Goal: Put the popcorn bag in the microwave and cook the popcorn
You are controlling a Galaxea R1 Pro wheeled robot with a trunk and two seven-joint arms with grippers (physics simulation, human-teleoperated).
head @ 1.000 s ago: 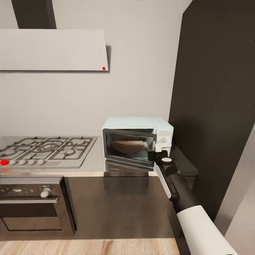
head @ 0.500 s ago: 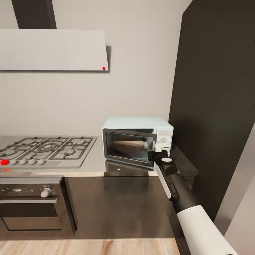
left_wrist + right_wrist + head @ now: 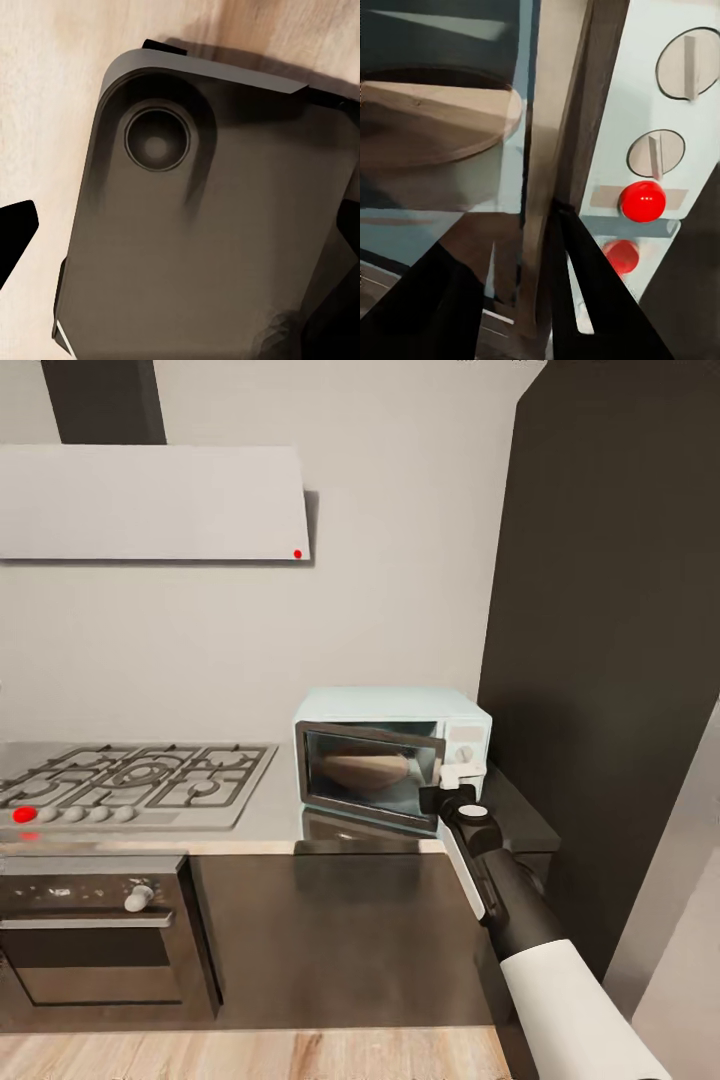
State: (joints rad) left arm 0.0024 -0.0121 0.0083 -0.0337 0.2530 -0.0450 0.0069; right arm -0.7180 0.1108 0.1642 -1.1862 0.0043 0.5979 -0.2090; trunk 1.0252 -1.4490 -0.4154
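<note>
The mint-blue microwave [image 3: 392,707] stands on the grey countertop [image 3: 272,808] beside the wall. Its dark glass door [image 3: 372,773] is slightly ajar. Through the glass I see a round tan thing inside, and it also shows in the right wrist view. My right gripper [image 3: 447,788] is at the door's free edge [image 3: 556,112], just below the white panel with two knobs [image 3: 687,64] and a red light [image 3: 642,201]. Its dark fingers [image 3: 589,296] are apart, with the door's edge between them. My left gripper [image 3: 180,240] hangs open over my own dark base.
A steel gas hob [image 3: 140,785] lies left of the microwave, with a black oven [image 3: 95,930] under it and a flat white hood [image 3: 150,500] above. A tall dark cabinet [image 3: 610,660] rises right of the microwave. Dark cabinet fronts [image 3: 330,930] stand below the counter.
The whole head picture has shifted slightly to the right, so the camera moved. The right gripper stays at the door's edge and the door's angle looks unchanged.
</note>
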